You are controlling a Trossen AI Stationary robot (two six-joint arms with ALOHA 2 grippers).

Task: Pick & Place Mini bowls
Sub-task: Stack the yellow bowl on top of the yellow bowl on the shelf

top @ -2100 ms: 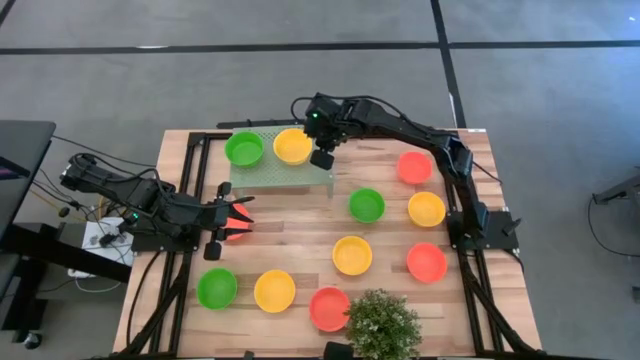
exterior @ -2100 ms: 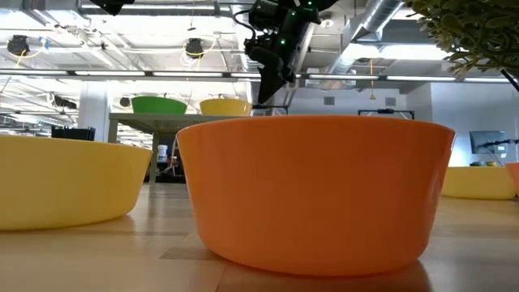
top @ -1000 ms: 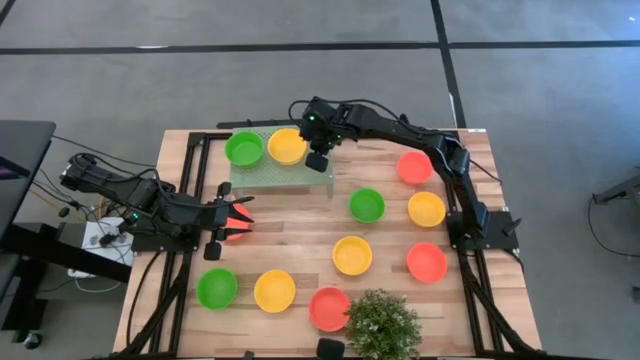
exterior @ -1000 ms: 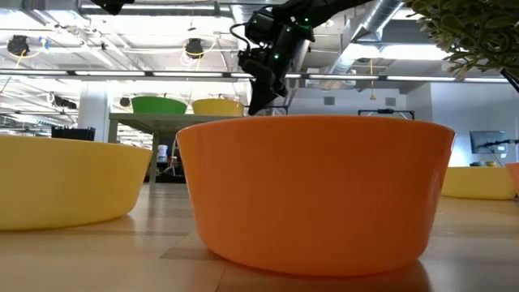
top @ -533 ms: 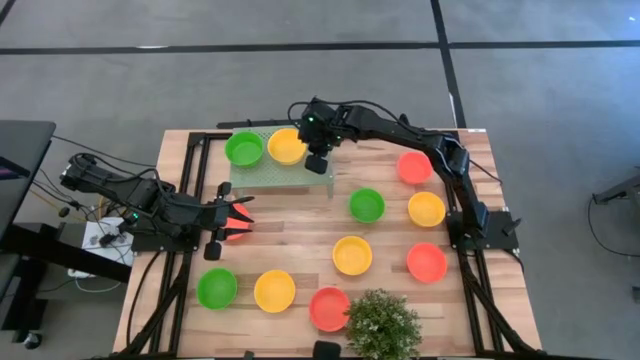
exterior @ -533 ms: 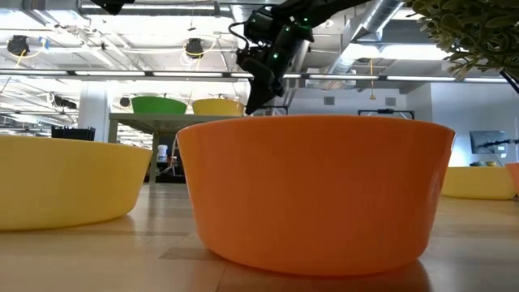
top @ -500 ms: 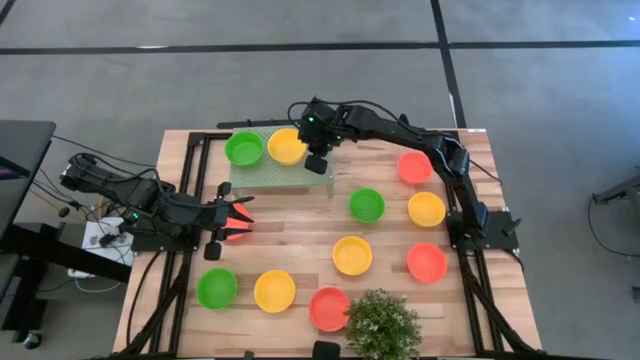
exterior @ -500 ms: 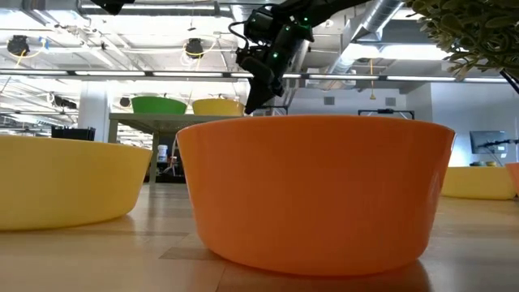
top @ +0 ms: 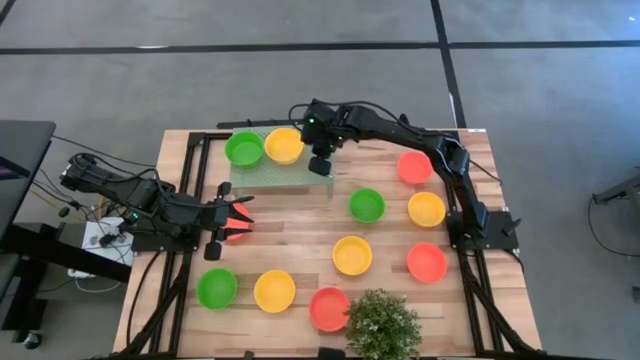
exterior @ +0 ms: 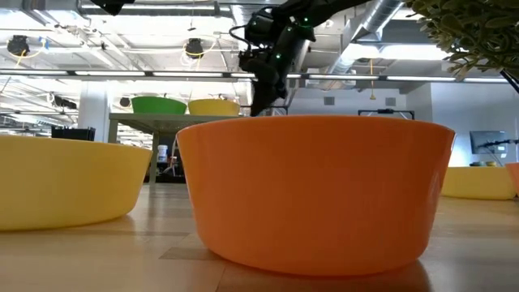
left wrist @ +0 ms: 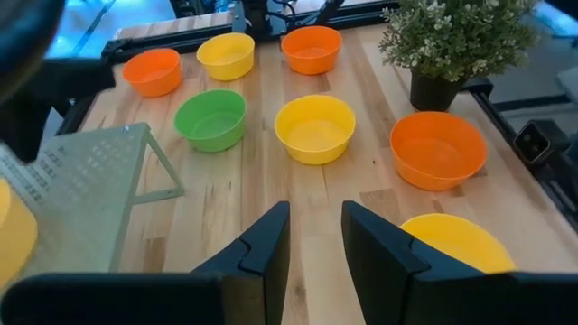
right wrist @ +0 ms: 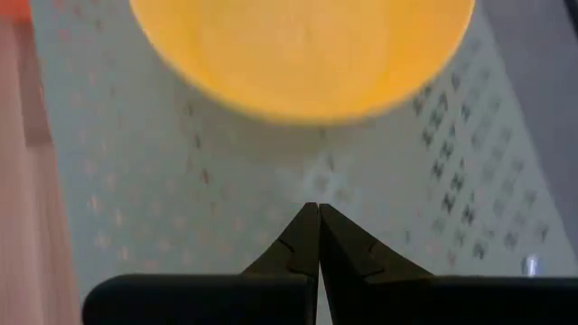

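My right gripper (top: 320, 160) hangs over the pale green perforated stand (top: 280, 173) near the table's far edge, pointing down with its fingers shut (right wrist: 318, 209). A yellow mini bowl (top: 284, 146) stands on the stand just to its left, and a strip of bare stand shows between the fingertips and the bowl (right wrist: 302, 54). A green mini bowl (top: 244, 149) sits on the stand beside the yellow one. My left gripper (top: 238, 222) waits raised at the table's left side, partly open (left wrist: 316, 226), facing the bowls on the table. A red-orange patch shows at it from above; what that is I cannot tell.
Several more mini bowls rest on the wooden table: red (top: 415, 167), green (top: 366, 205), yellow (top: 426, 209), yellow (top: 351, 255), red (top: 426, 262), green (top: 217, 288), yellow (top: 274, 291), red (top: 329, 308). A potted plant (top: 382, 322) stands at the near edge. Bare wood lies between the stand and the near row.
The yellow bowl has slid a little along the stand toward the table's left, closer to the green bowl. My right gripper, shut throughout, has come down slightly.
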